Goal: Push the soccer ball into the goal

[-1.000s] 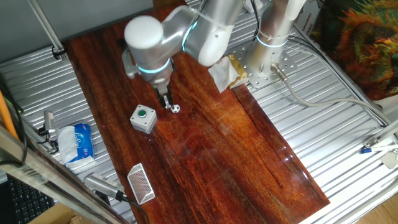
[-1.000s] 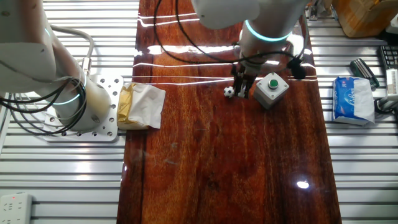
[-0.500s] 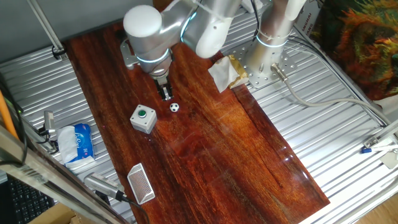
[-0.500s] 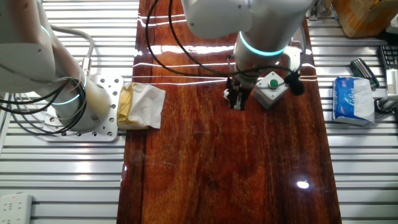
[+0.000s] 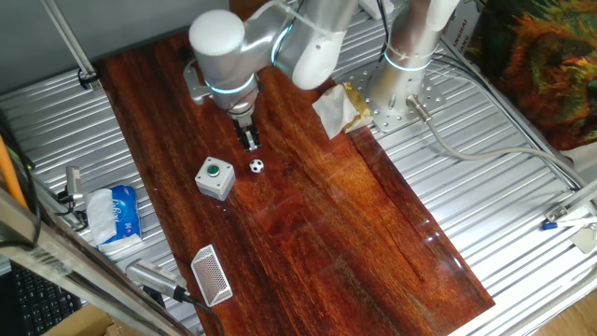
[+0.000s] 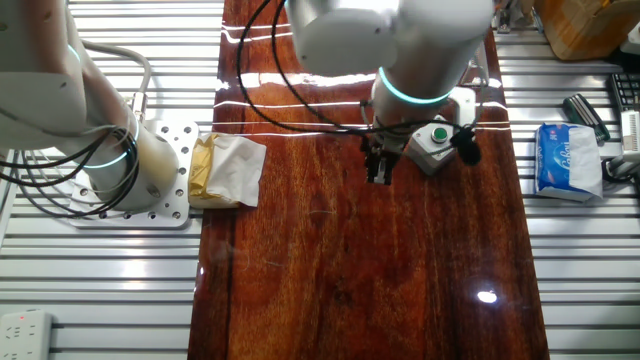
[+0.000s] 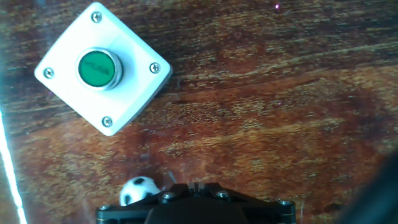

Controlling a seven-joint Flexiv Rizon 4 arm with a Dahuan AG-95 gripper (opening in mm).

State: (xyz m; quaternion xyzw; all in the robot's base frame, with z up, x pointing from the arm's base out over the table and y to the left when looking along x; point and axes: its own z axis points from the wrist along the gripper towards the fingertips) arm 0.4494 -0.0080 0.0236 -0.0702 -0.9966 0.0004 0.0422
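Arm angled down, black two-finger claw (image 5: 251, 142) clenched, empty, just behind tiny black-and-white soccer ball (image 5: 256, 166) on red-brown wooden worktop (image 5: 326, 233)

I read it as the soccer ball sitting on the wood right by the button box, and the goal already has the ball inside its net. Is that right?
Not quite. The soccer ball does sit on the wood by the button box, but it is not in the net: one fixed view shows the goal far off near the table's edge, with nothing in it.
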